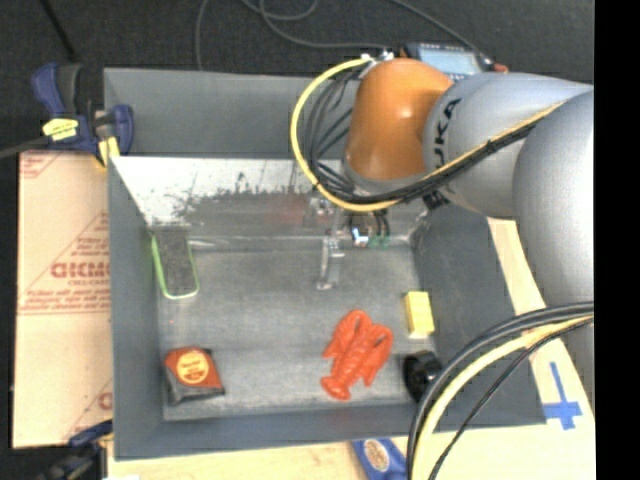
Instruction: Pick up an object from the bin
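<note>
My gripper (369, 265) hangs under the orange wrist cover over the back middle of the bin. It is open, with one metal finger (327, 264) pointing down at the bare floor and nothing between the fingers. A red toy lobster (356, 353) lies on the floor just in front of the gripper, apart from it. A small yellow block (418, 312) sits to the lobster's right by the bin's right wall. A black round thing (420, 371) lies in the front right corner.
An orange and black packet rests in the front left corner. A flat grey piece with a green rim (176, 265) lies along the left wall. Bare floor spreads between these things in the middle.
</note>
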Robot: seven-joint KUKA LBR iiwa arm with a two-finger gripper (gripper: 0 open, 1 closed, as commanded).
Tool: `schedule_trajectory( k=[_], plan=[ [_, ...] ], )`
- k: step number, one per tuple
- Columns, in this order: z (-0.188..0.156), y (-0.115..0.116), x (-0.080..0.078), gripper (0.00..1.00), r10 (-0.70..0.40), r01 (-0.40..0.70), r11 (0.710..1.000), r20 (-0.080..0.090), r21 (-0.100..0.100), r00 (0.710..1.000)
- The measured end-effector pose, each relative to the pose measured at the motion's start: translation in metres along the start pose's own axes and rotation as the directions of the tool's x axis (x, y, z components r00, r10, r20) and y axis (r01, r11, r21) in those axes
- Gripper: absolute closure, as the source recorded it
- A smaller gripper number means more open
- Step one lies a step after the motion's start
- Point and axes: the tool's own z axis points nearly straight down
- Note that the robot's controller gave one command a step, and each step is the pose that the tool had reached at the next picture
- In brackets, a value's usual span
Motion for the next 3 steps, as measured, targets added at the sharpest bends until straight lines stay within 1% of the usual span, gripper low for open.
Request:
schedule_trajectory(
  k=[1, 2, 3],
  plan=[
    [-0.005, 0.0, -0.002, 0.0, 0.0, 0.0, 1.0, 0.007, 0.0, 1.0],
    [-0.008, -0.012, 0.01, 0.0, -0.135, 0.135, 0.991, 0.007, 0.0, 0.991],
    [-0.021, -0.035, 0.028, 0.0, -0.345, 0.345, 0.939, 0.004, 0.004, 0.939]
  ],
)
